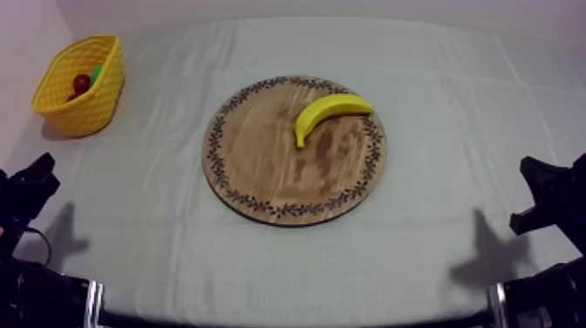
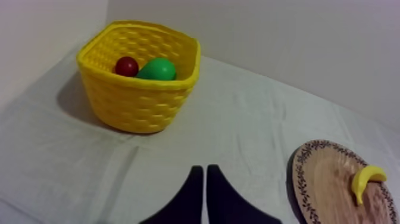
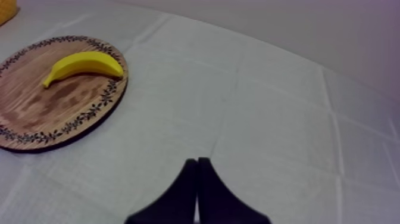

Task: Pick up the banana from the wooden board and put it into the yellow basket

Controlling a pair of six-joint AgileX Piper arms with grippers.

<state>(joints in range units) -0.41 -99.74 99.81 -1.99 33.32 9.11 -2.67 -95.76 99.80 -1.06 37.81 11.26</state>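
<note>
Yellow and curved, the banana (image 1: pixel 330 112) lies on the far right part of the round wooden board (image 1: pixel 262 166) in the middle of our desk (image 1: pixel 453 131). The yellow basket (image 1: pixel 83 109) sits well apart at the far left, with a small red fruit (image 1: pixel 81 84) and a green fruit (image 2: pixel 158 70) inside. Our left claw (image 2: pixel 205 173) and right claw (image 3: pixel 197 162) are both closed on nothing.

The yellow banana (image 1: pixel 330 112) lies on the wooden board (image 1: pixel 262 166), well apart from the yellow basket (image 1: pixel 91 106).
</note>
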